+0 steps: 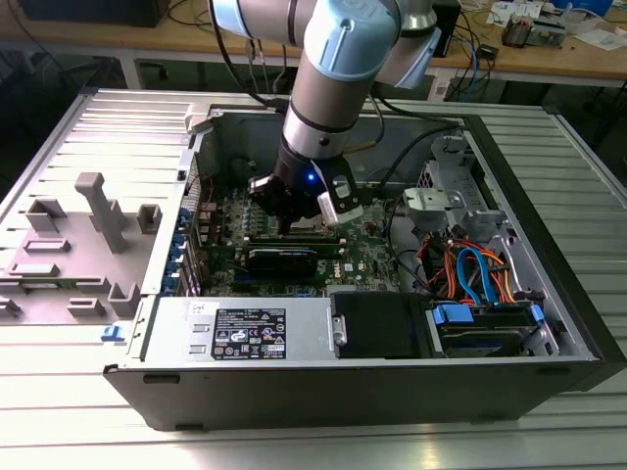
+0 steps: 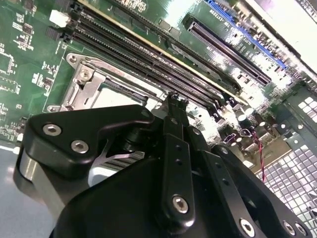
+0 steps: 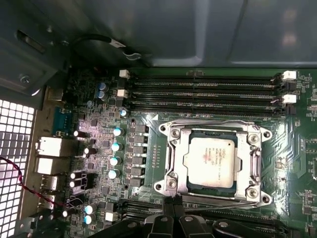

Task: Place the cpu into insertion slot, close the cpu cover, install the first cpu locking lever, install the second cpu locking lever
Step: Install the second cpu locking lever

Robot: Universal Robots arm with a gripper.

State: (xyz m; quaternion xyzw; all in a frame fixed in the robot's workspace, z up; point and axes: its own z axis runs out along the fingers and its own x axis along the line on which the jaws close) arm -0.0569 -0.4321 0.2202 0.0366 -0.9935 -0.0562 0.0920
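- Cpu (image 3: 210, 161) seated in the motherboard (image 3: 143, 144) socket, silver top showing through the cpu cover (image 3: 214, 130), which lies shut around it.
- Pincer (image 3: 171, 201) low at the socket's edge, beside the memory slots (image 3: 203, 91); fingertips together, nothing visibly gripped.
- Arm (image 1: 338, 88) reaches down into the open computer case (image 1: 490, 294) on the table (image 1: 59, 411).

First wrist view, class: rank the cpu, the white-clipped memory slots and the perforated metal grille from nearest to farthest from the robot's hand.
1. The cpu, seated in the socket just beyond the hand.
2. The memory slots, past the socket's far side.
3. The perforated grille, off at the board's edge.
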